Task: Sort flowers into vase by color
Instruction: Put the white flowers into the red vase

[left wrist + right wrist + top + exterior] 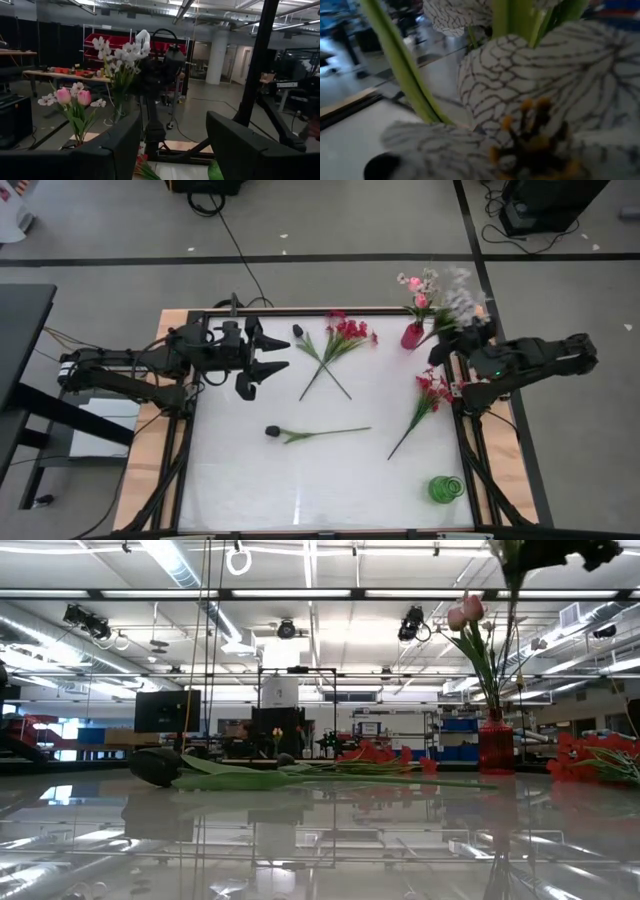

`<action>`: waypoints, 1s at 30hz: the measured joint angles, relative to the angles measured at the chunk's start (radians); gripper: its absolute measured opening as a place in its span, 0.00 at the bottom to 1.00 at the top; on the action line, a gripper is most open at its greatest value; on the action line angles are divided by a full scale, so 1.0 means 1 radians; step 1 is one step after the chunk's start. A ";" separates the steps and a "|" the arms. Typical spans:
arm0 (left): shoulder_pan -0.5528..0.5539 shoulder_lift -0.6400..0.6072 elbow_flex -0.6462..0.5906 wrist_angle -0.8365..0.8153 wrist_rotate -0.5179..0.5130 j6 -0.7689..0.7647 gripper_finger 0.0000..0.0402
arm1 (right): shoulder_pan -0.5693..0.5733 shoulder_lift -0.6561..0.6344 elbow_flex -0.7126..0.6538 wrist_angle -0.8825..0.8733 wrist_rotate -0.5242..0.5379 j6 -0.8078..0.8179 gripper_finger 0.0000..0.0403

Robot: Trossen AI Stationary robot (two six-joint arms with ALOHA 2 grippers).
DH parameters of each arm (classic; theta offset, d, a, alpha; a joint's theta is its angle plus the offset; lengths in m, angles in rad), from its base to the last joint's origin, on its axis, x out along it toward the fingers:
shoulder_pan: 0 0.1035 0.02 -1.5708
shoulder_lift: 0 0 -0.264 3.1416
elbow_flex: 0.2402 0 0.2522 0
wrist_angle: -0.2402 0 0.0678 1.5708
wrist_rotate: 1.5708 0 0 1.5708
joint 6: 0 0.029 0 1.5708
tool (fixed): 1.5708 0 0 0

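We see the right gripper (452,330) clamped on a white-blossomed green-stemmed spray (458,292) held just beside the red glass vase (412,336) of pink buds (417,292); the left gripper (268,365) hangs wide, empty, over the white table (250,470).

A robotics laboratory or industrial workshop hall is shown. Exposed ceiling ducts and strip lights (180,565) are seen overhead, shelving with red storage bins (112,42) at the far wall, and cables (235,245) laid across a grey concrete floor (350,220).
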 joint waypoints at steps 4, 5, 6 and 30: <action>0.000 0.000 0.000 0.000 0.000 0.000 0.57 | 0.000 -0.054 0.000 -0.045 0.090 -0.061 0.03; 0.000 0.000 0.000 0.000 0.000 0.000 0.57 | 0.000 -0.062 0.000 -0.048 0.098 -0.093 0.03; 0.000 0.000 0.000 0.000 0.000 0.000 0.57 | -0.001 -0.070 -0.007 -0.046 0.108 -0.130 0.03; 0.000 0.001 0.000 0.000 0.000 0.000 0.57 | -0.214 -0.127 -0.424 0.795 -0.071 -0.917 0.03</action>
